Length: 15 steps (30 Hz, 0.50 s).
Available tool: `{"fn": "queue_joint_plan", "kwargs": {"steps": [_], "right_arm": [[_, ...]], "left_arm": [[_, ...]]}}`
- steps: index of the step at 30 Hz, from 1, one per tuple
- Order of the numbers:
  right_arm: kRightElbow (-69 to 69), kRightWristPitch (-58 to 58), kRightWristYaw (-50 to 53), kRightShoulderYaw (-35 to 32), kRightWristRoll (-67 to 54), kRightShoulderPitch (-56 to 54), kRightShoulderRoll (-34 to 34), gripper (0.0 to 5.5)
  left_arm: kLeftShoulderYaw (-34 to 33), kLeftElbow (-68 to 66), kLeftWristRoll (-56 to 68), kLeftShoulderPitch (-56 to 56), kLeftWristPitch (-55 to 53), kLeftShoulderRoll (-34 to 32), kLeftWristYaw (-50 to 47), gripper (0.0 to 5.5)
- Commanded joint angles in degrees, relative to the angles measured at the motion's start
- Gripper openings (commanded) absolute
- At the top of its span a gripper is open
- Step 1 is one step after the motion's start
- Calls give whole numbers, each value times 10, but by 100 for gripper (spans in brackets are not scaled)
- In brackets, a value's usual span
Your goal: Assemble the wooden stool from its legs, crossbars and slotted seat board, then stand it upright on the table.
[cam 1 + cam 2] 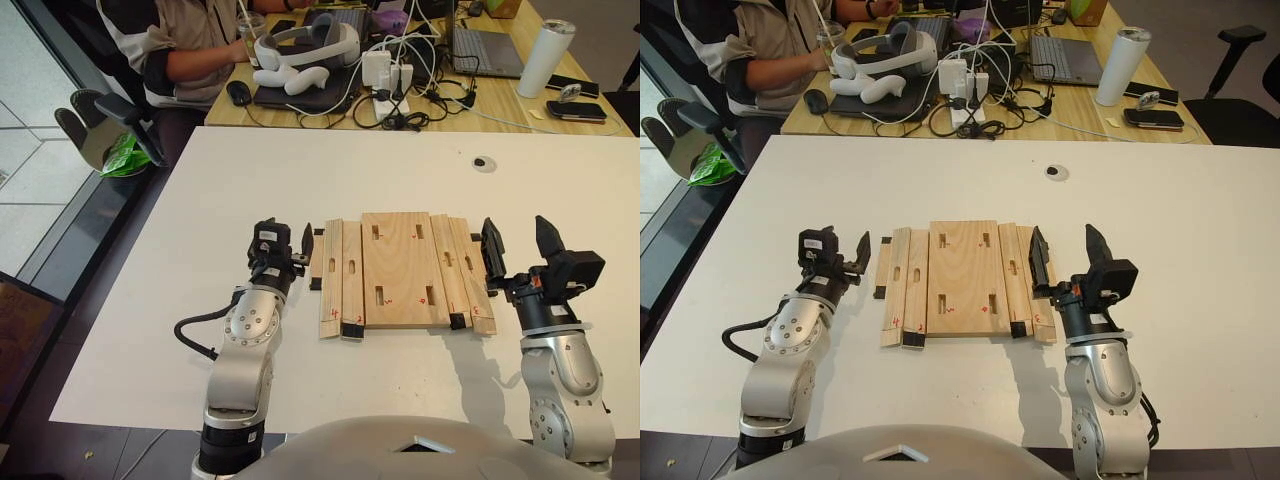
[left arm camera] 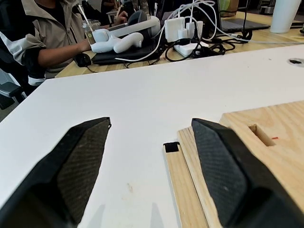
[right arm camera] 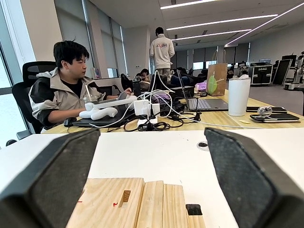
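The slotted seat board lies flat in the middle of the white table. Three pale wooden bars lie side by side against its left edge, and three more bars against its right edge. My left gripper hovers part open above the table just left of the left bars; its wrist view has the nearest bar between the dark fingers. My right gripper stands open at the right bars' outer edge, holding nothing, with the seat board low in its wrist view.
A small dark cable port sits in the table behind the parts. Beyond the far edge stands a wooden desk with cables, a headset, laptops and a white tumbler. Bare tabletop lies all around the wooden parts.
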State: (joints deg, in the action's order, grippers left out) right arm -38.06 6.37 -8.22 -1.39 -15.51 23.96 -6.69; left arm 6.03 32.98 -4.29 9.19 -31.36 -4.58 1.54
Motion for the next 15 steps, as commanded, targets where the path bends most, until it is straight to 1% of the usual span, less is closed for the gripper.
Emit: {"fn": "queue_joint_plan", "kwargs": {"steps": [1,10,15], "right_arm": [[5,11,-3,-7,-8,-4,-3,411],[9,14,-2,-11,-9,-9,-6,411],[22,34,37,-27,20,-20,0,411]], "left_arm": [[-15,5,0,-8,26,3,-7,317],[0,6,-15,-4,48,-3,-3,317],[-4,7,-10,-8,59,0,-3,317]]}}
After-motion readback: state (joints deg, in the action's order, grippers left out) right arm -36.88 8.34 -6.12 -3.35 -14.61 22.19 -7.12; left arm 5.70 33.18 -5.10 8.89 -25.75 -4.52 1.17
